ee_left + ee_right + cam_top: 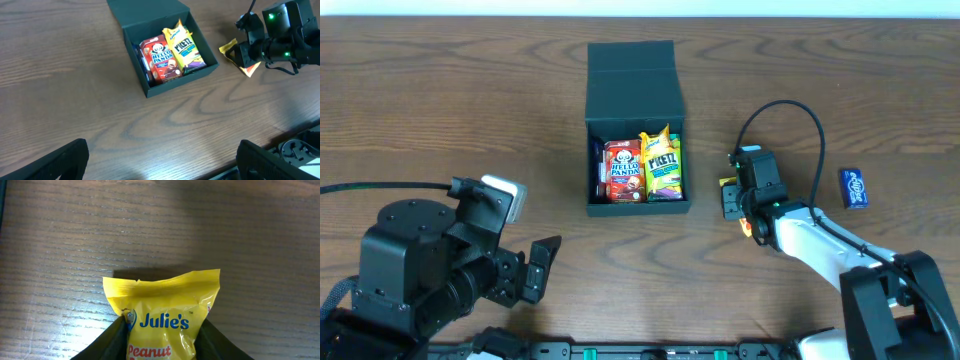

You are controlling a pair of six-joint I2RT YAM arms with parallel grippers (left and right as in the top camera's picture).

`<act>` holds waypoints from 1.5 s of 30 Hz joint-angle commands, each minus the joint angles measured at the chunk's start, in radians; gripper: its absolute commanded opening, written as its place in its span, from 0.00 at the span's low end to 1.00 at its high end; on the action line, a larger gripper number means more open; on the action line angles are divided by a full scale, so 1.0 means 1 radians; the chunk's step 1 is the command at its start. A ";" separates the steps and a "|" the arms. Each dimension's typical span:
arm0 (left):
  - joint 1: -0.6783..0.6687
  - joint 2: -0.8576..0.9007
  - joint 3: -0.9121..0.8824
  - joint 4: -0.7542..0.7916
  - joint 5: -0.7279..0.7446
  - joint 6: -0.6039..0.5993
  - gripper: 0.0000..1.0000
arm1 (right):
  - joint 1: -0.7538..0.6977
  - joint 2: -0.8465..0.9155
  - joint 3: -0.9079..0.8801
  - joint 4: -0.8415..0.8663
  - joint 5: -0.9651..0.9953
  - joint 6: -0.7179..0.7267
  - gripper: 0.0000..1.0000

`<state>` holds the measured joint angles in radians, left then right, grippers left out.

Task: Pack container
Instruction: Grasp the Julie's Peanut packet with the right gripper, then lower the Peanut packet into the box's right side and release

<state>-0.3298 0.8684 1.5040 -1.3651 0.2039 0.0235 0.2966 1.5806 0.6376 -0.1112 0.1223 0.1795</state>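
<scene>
Container [633,90] mid-table, opening up. Flap lid is hinged on the far side and folded back, so items drop straight in. Footprint near square, no clear long axis. Inside: Hello Panda box [623,170] and Pretz packet [662,165], side by side. Right gripper [732,200], just right of container, is clamped on yellow Julie's packet [167,305], likely next in. Left gripper [160,167], near-left of container, is spread wide and empty. Blue packet [854,187] well right.

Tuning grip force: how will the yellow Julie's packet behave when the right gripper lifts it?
The Julie's packet is probably floppy: its sealed top edge looks wrinkled. Likely light, being a small flat pouch. Its glossy film may slip in the right gripper.
</scene>
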 commanded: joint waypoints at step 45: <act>0.000 0.001 0.017 -0.001 0.006 0.007 0.95 | 0.275 0.126 0.527 -0.290 -0.078 0.621 0.29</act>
<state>-0.3302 0.8684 1.5040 -1.3651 0.2039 0.0235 0.5621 1.6978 1.1492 -0.3992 0.0288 0.7784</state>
